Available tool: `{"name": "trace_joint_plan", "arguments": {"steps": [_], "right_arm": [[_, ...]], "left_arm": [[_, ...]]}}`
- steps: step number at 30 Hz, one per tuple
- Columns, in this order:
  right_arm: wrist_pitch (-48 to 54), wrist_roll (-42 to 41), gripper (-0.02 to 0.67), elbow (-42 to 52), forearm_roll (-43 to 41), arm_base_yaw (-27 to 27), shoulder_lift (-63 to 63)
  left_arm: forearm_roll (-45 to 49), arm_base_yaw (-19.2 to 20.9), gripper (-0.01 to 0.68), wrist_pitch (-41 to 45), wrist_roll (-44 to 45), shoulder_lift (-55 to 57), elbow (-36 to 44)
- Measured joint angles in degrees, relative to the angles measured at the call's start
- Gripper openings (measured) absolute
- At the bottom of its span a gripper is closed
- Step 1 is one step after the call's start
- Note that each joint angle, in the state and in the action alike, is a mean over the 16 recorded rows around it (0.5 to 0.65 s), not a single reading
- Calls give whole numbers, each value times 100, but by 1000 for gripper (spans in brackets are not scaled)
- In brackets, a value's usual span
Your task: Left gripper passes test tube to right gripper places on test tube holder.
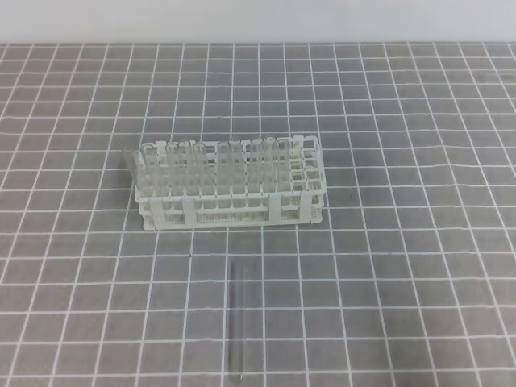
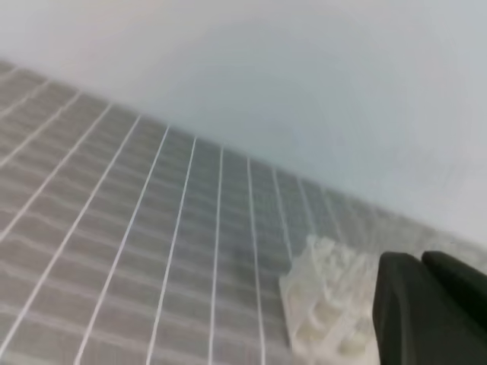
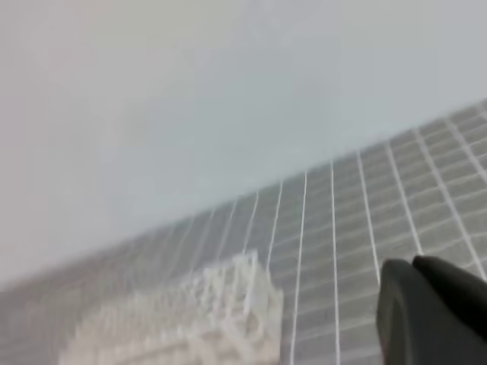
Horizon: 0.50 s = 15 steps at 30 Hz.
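Observation:
The test tube (image 1: 236, 322) lies flat on the gridded mat, in front of the test tube holder and pointing toward the near edge. The white test tube holder (image 1: 230, 211) stands at the mat's centre with several clear tubes upright in its back rows. Neither arm shows in the exterior view. In the left wrist view the left gripper (image 2: 421, 262) is at the lower right, black jaws pressed together and empty, with the holder (image 2: 323, 304) blurred beside it. In the right wrist view the right gripper (image 3: 415, 266) appears dark and shut, empty, right of the blurred holder (image 3: 205, 312).
A grey mat with a white grid (image 1: 403, 266) covers the table. A pale wall (image 1: 258, 20) runs along its far edge. The holder's right-hand holes (image 1: 302, 165) hold no tubes.

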Motion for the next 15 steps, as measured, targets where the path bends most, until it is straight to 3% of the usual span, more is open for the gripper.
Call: {"name": "trace_joint_plan", "arguments": {"steps": [5,15], "right_arm": [[758,-45,-13,-742,-418,0,776],[1849,-111,-13,-1664,-1147,0,2516]], "left_arm": [[-125,-1,0,955,304,932,-832],[-1732,-7,0,2512,2429,3196,-1938]]}}
